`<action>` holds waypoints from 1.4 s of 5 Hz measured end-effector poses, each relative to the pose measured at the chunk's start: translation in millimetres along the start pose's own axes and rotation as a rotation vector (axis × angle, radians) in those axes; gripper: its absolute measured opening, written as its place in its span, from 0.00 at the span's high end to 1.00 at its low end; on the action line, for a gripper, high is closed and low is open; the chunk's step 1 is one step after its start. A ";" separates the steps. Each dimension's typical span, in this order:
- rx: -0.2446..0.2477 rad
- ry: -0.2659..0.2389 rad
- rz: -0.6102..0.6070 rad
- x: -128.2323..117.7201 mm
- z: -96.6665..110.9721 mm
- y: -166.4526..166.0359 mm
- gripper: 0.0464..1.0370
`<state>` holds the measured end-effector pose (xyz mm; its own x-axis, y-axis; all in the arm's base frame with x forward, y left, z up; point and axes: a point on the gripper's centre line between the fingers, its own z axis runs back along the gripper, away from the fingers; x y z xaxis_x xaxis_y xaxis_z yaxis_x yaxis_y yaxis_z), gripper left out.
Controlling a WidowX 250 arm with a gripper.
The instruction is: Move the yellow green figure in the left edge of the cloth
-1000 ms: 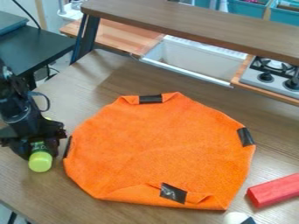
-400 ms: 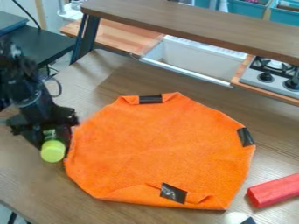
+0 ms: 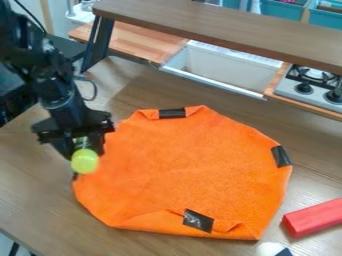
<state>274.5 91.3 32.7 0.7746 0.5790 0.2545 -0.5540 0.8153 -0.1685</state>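
Orange cloth (image 3: 187,175) with the yellow-green figure (image 3: 85,162) at its left edge

Foreground, right: a white object (image 3: 269,249), partly cut off by the lower border, and a red block (image 3: 314,217) beside the cloth on the wooden table (image 3: 40,200). Middle ground: the cloth, bearing dark patches (image 3: 198,220); at left, the black gripper (image 3: 85,149) pinches the figure, whose contact with the cloth cannot be determined. Background: a white basin (image 3: 227,67), a stove (image 3: 310,91) and a raised wooden shelf (image 3: 220,22).
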 end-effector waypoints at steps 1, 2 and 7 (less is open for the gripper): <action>0.013 0.006 0.005 -0.2 -8.7 -13.6 0.42; 0.044 0.007 -0.016 -6.1 -22.0 -22.8 0.42; -0.051 0.063 -0.086 -6.3 -9.6 -35.0 0.04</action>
<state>291.9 59.2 27.9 0.8373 0.5048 0.2098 -0.4696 0.8607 -0.1967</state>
